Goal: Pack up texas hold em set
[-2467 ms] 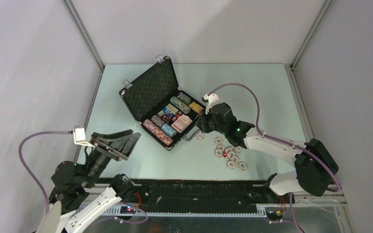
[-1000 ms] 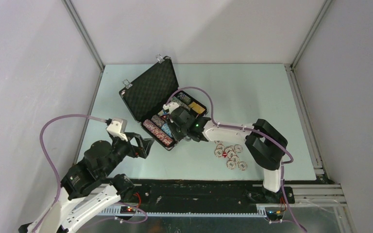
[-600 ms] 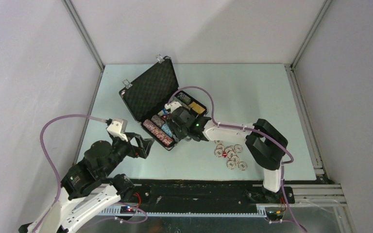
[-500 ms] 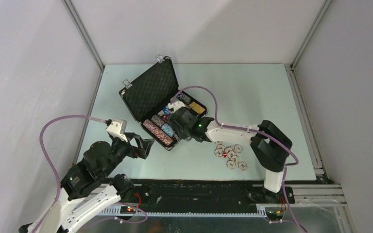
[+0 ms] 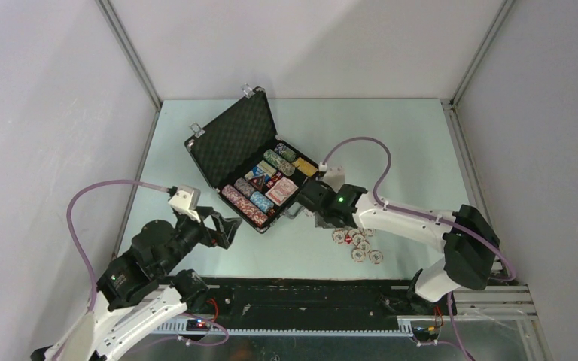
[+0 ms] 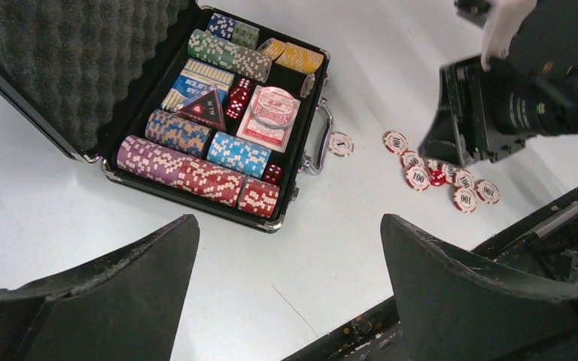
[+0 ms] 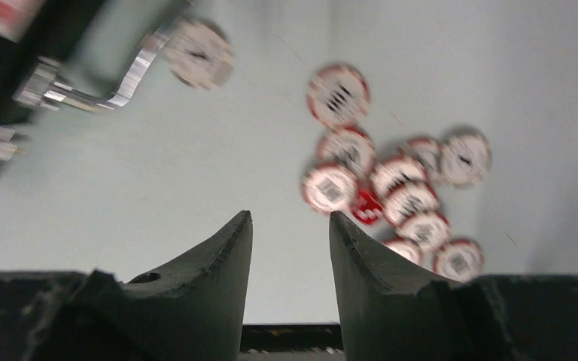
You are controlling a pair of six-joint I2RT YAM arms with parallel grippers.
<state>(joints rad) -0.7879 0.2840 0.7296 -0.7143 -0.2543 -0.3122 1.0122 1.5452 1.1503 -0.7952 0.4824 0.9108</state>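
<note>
The black case point(image 5: 209, 162) lies open at the table's back left, its foam lid point(image 5: 233, 139) leaning back. In the left wrist view its tray point(image 6: 313, 110) holds rows of multicoloured chips point(image 6: 196, 169), a card deck point(image 6: 269, 116) and red dice point(image 6: 239, 98). Several loose red-and-white chips point(image 5: 357, 241) lie right of the silver handle point(image 6: 317, 147); they also show in the right wrist view point(image 7: 391, 188). One chip point(image 7: 199, 53) lies by the handle. My right gripper point(image 7: 290, 219) is open and empty, above the table between the handle and the loose chips. My left gripper point(image 6: 290, 226) is wide open and empty, near the case's front corner.
The black rail point(image 5: 308, 293) runs along the table's near edge. Grey walls with metal frame posts point(image 5: 132, 53) enclose the table. My right arm point(image 5: 414, 218) stretches across the right half, above the loose chips.
My right gripper has pulled back from over the case tray to the right, and now hangs beside the handle. The left arm has lowered and turned its gripper.
</note>
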